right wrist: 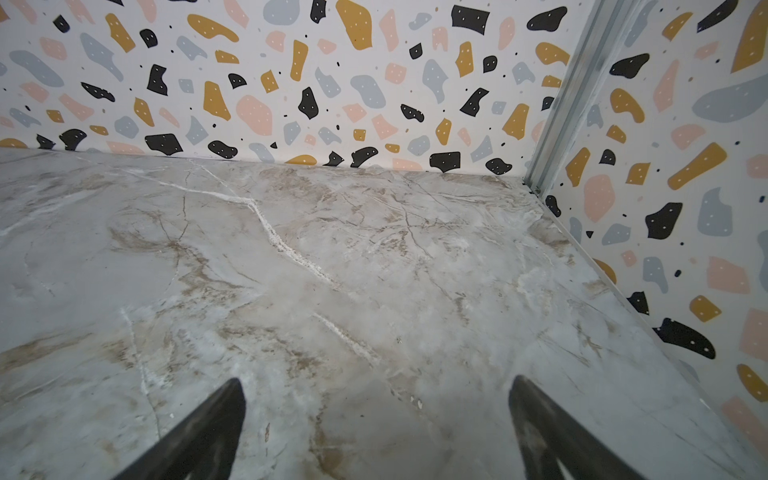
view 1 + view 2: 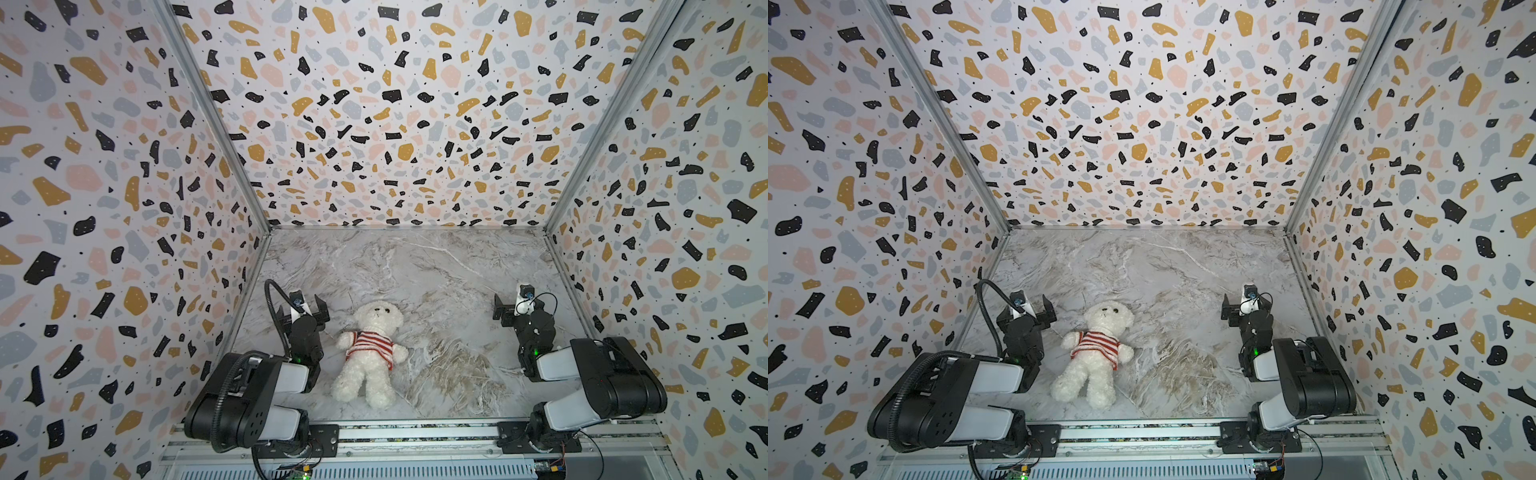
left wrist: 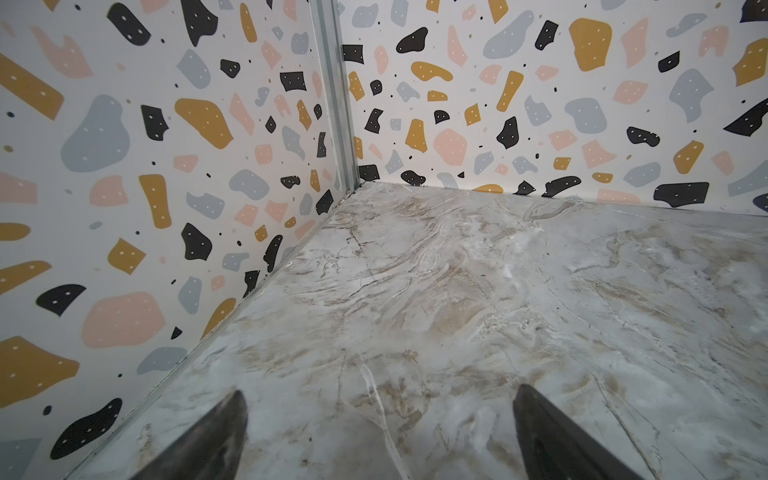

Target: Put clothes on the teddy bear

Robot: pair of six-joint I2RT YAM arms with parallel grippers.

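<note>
The teddy bear (image 2: 368, 376) (image 2: 1094, 376), cream-white and fluffy, lies on its back on the marble table (image 2: 419, 266), head toward the back wall. A red-and-white striped sweater (image 2: 371, 347) (image 2: 1098, 345) covers its torso, with both arms out through the sleeves. My left gripper (image 2: 301, 307) (image 2: 1025, 309) stands open just left of the bear's head, not touching it. Far to the right, my right gripper (image 2: 517, 305) (image 2: 1246, 305) is open too. In the wrist views each gripper (image 3: 380, 390) (image 1: 376, 379) holds nothing, with only bare marble between the fingers; the bear is out of those views.
Terrazzo-patterned walls (image 2: 124, 249) close the table in on the left, back and right, with metal corner posts (image 3: 336, 104) (image 1: 569, 95). A metal rail (image 2: 415, 432) carrying both arm bases runs along the front edge.
</note>
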